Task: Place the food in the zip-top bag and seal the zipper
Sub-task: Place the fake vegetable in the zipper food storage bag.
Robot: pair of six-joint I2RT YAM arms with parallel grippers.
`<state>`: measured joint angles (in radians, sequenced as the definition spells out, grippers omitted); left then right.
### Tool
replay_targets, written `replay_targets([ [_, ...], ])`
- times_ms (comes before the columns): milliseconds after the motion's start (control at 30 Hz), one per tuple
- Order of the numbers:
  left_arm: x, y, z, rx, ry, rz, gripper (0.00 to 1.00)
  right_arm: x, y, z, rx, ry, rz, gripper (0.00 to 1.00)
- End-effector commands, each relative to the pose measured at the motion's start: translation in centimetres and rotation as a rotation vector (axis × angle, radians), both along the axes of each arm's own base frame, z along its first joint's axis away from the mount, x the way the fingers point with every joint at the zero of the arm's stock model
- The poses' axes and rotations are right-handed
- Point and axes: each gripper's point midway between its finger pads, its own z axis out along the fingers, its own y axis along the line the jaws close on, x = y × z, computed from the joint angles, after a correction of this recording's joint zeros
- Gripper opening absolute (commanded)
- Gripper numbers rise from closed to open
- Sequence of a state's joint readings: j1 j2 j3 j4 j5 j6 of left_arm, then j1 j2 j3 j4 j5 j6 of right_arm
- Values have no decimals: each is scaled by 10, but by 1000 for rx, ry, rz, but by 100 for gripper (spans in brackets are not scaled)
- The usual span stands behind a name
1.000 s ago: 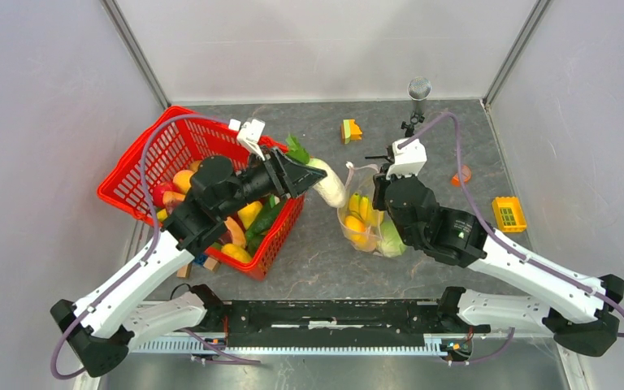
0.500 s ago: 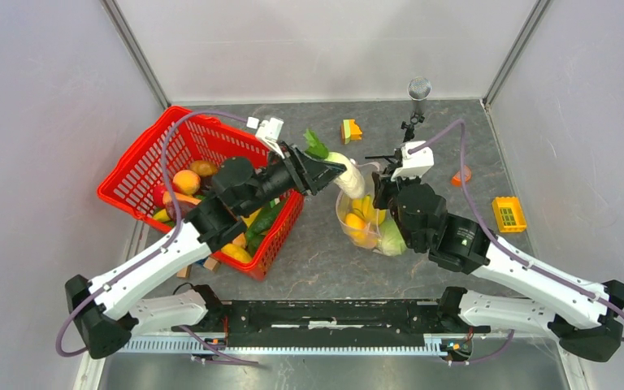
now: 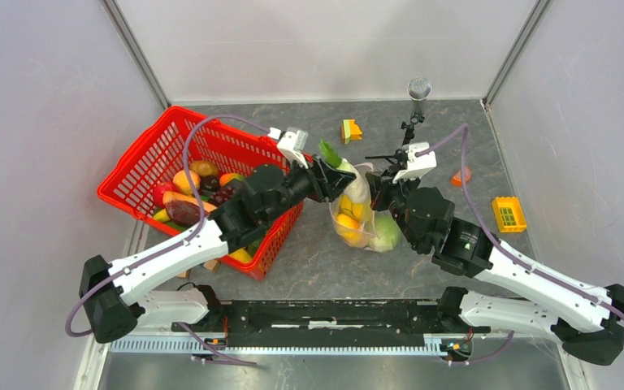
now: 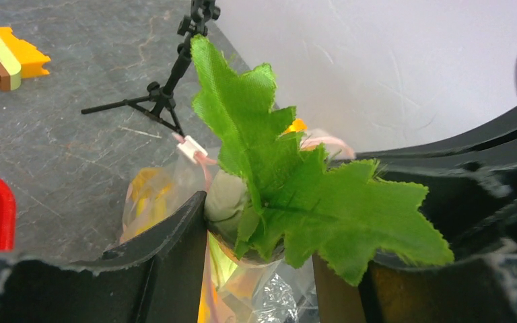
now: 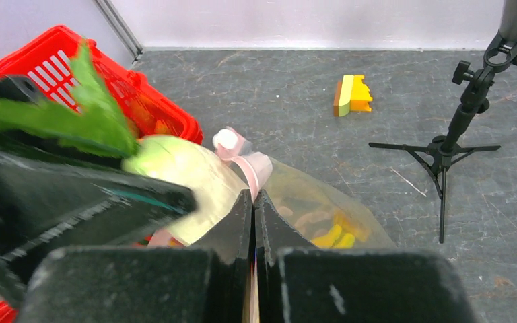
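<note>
Starting on the left with a red mesh basket point(image 3: 148, 156), turned corner-on to the walls. Moving to the far middle and picking out a small building block point(image 3: 350, 130), yellow-orange with a green layer, lying alone. Just right of it, catching a black mini tripod point(image 3: 409, 127) holding a grey round-headed microphone point(image 3: 418, 86) upright (right at the far edge). Sweeping right: a tiny orange piece point(image 3: 461, 175), then, nearer, a yellow studded block point(image 3: 509, 214) close to the right wall. Underneath, dark grey marbled tabletop point(image 3: 309, 264).

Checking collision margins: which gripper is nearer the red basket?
Left. The left gripper holds the radish just right of the red basket; the right gripper pinches the zip-top bag farther right, beyond the radish.
</note>
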<state>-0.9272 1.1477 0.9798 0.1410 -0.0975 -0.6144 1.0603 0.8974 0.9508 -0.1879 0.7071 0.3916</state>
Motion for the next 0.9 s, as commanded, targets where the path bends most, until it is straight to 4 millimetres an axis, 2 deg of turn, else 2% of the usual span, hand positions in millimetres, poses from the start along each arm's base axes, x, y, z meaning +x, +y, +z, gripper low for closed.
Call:
replay_targets([
  [0,10,-7,8,41,-93,60,35,0,-2,35,127,-72,-4,2],
  [200,16,-13,9,-5,-91,81,42,4,-13,43,176,-109,-44,2],
  [333,17,-24,2,-42,-41,61,43,9,-18,38,178,-101,-68,3],
  [433,17,-28,-6,-43,-13,57,52,14,-23,31,183,-91,-81,3],
  [533,18,-29,-12,-8,-13,53,64,17,-25,38,218,-111,-82,3],
  [633,16,-32,-9,29,-31,29,74,21,-31,39,218,-113,-98,3],
  [700,14,-34,-6,36,-37,10,87,23,-35,36,217,-110,-106,3],
  [800,12,-34,-1,53,-43,-4,99,24,-40,31,228,-107,-109,3],
  [867,11,-31,2,66,-50,-3,100,24,-44,30,235,-109,-117,3],
])
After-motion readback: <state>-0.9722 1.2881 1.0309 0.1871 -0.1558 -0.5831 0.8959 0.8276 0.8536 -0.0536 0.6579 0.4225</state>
